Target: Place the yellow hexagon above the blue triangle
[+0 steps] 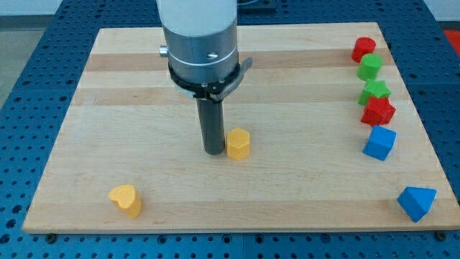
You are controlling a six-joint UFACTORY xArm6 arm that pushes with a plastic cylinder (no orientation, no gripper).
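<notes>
Yellow hexagon [238, 143] sits near the middle of the desk [144, 86], flat on its base, its six-sided top face showing, chunky and bright against the pale wood. The dark rod stands right at its left side, apparently touching. Way over at the view's bottom right corner lies the blue triangle [417, 201], a wedge with one point aimed toward the view's bottom, close to the desk's edge. The two are well apart, the hexagon higher in view and far to the left.
</notes>
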